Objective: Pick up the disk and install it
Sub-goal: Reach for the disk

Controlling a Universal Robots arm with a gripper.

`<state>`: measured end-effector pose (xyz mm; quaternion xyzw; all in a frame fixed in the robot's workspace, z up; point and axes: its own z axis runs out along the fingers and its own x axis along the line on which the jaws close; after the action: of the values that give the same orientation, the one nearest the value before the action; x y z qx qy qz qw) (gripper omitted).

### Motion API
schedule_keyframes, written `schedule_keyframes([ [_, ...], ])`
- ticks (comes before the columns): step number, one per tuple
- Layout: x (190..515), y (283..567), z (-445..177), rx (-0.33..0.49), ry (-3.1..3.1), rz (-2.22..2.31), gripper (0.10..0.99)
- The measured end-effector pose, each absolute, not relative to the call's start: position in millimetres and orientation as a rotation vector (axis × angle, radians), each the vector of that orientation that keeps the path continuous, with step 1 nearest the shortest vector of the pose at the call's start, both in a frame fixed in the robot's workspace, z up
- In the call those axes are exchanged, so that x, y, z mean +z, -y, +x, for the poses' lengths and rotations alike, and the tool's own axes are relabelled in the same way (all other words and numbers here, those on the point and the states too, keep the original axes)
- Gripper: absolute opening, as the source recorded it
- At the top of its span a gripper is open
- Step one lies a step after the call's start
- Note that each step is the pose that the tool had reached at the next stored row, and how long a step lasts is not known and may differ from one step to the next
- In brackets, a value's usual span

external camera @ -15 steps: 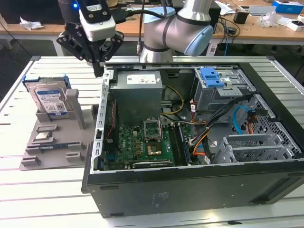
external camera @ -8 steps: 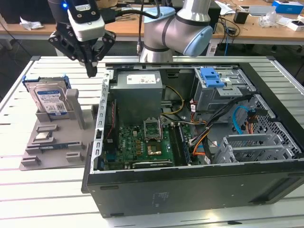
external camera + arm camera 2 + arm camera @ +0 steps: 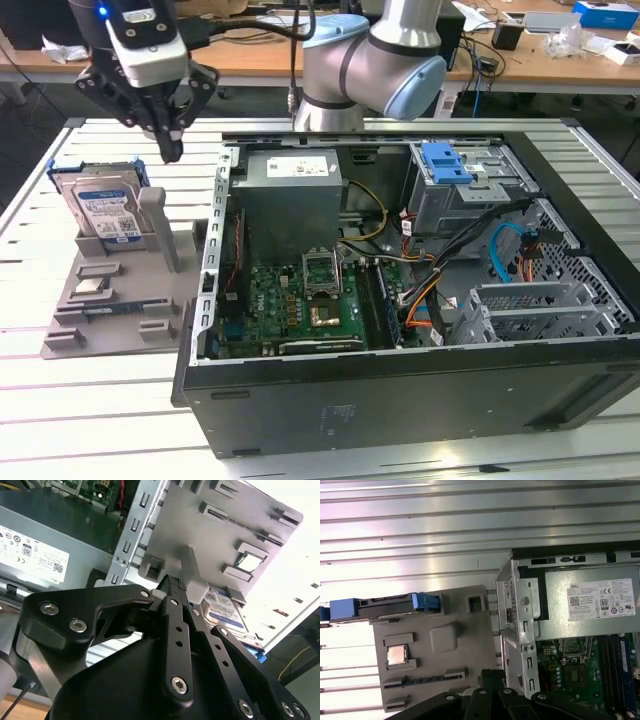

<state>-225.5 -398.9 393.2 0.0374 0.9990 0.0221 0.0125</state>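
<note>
Upright in the grey holder point(image 3: 110, 322) stands the disk point(image 3: 105, 212), pincer point(image 3: 172, 152) pressed together nearby.

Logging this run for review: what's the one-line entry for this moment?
stage: before pick | gripper: shut, empty, above grey holder | disk: upright in holder, not gripped | computer case: open, disk not installed

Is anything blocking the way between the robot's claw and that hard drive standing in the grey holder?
Nothing visible does. The gripper hangs over the grey tray, and the disk stands upright with open air above it; the tray's post is beside it.
</note>
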Motion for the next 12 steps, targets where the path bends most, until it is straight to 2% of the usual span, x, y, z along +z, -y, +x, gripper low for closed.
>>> schedule_keyframes([
  [12, 391.8, 397.7, -281.7, 0.069, -3.114, 0.117, 0.106],
])
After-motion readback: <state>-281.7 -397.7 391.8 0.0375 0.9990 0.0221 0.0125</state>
